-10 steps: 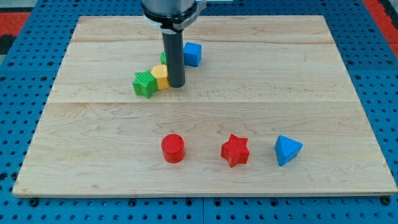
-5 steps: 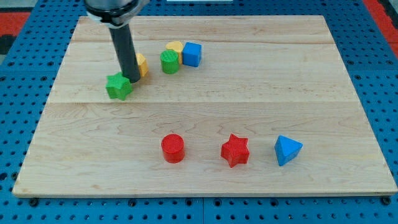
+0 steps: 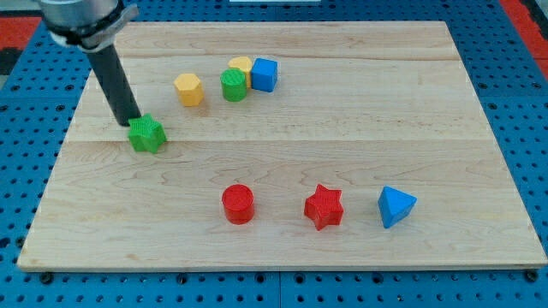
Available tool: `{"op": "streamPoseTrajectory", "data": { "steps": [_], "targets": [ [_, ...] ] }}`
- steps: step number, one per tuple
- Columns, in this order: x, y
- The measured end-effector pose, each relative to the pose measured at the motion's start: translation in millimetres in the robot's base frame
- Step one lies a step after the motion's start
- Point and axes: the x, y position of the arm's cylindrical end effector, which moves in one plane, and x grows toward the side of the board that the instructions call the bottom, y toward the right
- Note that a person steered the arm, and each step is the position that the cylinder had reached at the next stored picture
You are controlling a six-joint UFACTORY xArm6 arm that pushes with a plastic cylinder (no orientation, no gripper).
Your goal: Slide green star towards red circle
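- At the view's left of the bench [image 3: 360, 128], my tip [image 3: 130, 122] was seen touching the upper-left edge of the green star [image 3: 146, 134].
- No jaws were carried by the rod, so no jaw state could be told.
- The red circle [image 3: 238, 204] was seen well apart, toward the view's bottom right of the star.
- A red star [image 3: 324, 206] and a blue block [image 3: 396, 206] were lined up to the circle's right.

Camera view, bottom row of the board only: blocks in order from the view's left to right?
red circle → red star → blue triangular block
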Motion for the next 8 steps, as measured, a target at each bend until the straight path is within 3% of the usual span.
{"op": "streamPoseTrajectory", "data": {
  "steps": [1, 6, 7, 8],
  "targets": [
    [31, 4],
    [29, -15],
    [15, 4],
    [40, 38]
  ]
}}
